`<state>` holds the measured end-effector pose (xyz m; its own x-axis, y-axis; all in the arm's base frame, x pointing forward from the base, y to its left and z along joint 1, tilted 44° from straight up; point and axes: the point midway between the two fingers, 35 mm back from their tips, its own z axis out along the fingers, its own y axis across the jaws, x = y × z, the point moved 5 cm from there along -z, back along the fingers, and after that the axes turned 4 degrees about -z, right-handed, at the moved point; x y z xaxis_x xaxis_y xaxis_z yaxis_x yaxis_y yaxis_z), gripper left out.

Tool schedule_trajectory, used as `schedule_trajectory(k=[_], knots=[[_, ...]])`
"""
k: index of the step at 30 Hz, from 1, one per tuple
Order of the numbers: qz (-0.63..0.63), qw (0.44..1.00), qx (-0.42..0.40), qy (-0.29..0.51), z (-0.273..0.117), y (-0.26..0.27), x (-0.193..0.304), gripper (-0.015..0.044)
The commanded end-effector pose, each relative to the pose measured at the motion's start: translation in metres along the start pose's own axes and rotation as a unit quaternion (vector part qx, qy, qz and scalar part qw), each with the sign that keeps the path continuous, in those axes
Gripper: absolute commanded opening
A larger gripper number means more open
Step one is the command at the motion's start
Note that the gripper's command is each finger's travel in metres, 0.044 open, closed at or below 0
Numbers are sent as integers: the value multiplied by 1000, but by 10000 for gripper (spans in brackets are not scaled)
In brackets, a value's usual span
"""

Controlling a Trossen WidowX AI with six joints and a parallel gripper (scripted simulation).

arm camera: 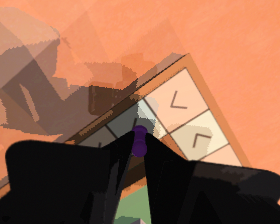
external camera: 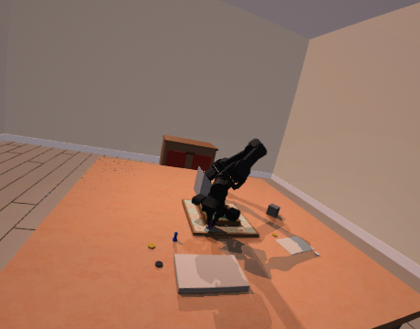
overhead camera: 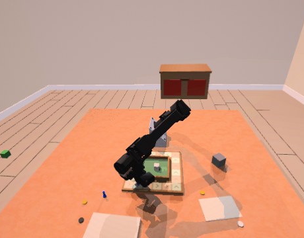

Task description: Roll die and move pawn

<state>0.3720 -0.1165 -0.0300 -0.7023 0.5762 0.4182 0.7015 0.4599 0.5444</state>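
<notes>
Nearly closed, the black two-fingered end effector (overhead camera: 146, 184) (external camera: 212, 225) (arm camera: 139, 136) has the small purple pawn (overhead camera: 138, 184) (external camera: 211, 225) (arm camera: 139, 141) pinched between its fingertips, at the near-left part of the square wooden-edged board (overhead camera: 182, 172) (external camera: 188, 217) (arm camera: 191, 61). To carry the pawn well, I'd keep that grip steady, raise it just enough to clear the squares, follow the arrows and count each square against the die's top face, then lower it upright and centred before parting the fingers. Swinging wide too soon could clip the brown rim of the tray. From the left in the top view, a small blue pawn (overhead camera: 104, 194) (external camera: 175, 237) stands apart from the board on the orange rug (overhead camera: 76, 165) (external camera: 105, 219); next, the pale die (overhead camera: 156, 166) lies in the green-floored tray (overhead camera: 170, 166), its pips too blurred to count. Plank flooring shows beyond, with a brown red-doored cabinet (overhead camera: 185, 69) (external camera: 190, 143) before a plain grey wall, and a dark grey cube (overhead camera: 219, 160) (external camera: 273, 210) sits farther right.
</notes>
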Motion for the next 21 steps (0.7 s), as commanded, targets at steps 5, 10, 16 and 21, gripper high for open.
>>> schedule_trajectory(k=[5,10,16,21], knots=[[-2,1000,0,-7,-46,0,-6,0],[-2,1000,1,-7,-80,-2,-5,0],[-2,1000,0,-6,-120,-5,1,0],[-2,1000,0,-6,-124,-4,2,0]])
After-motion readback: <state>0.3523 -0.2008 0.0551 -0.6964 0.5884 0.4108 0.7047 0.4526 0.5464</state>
